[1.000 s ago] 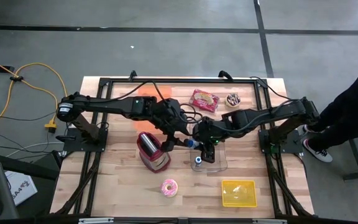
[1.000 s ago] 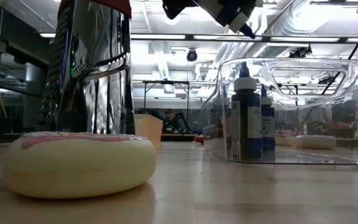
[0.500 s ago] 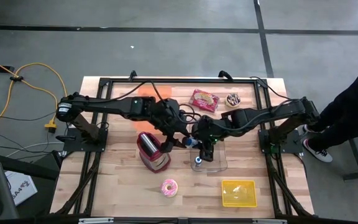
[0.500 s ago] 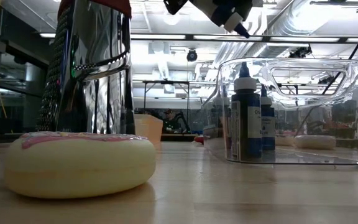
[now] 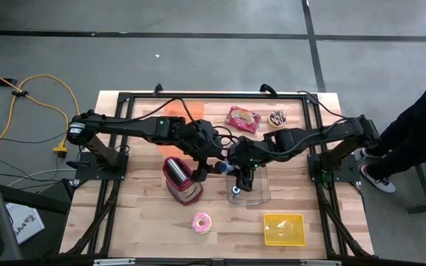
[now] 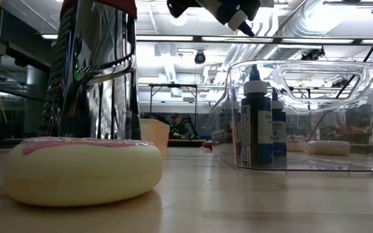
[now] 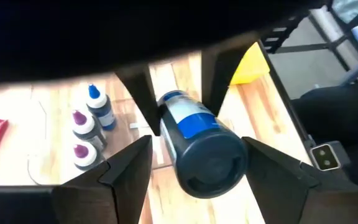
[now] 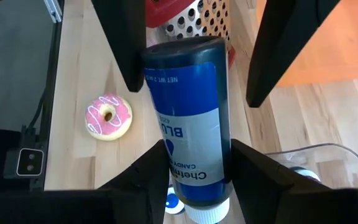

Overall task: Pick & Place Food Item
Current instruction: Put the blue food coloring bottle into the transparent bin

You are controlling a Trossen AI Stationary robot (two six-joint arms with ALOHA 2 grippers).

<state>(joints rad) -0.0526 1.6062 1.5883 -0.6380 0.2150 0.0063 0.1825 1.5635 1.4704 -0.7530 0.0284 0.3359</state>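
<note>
The blue bottle [image 8: 188,124] of candy colouring hangs in the air above the left edge of the clear tub [image 5: 261,193], where three other small bottles already stand. It slants steeply down, with its nozzle toward the tub. The right gripper [image 8: 197,158] holds it: its fingers are partly closed and press on both sides of the bottle's body. The left gripper [image 7: 197,149] is at the bottle's flat bottom end, its fingers spread only part way and not pinching it (one finger seems to touch the side, the other stands clear). In the last second the nozzle has drifted a little up and sideways in the low view, while neither pair of fingers has opened or closed. I judge from this that the bottle now belongs to the right arm and is about to be passed to the left gripper. On the bench [image 5: 139,214] the grater [image 5: 180,177], pink donut [image 5: 201,222] and yellow tray [image 5: 284,229] lie untouched.
</note>
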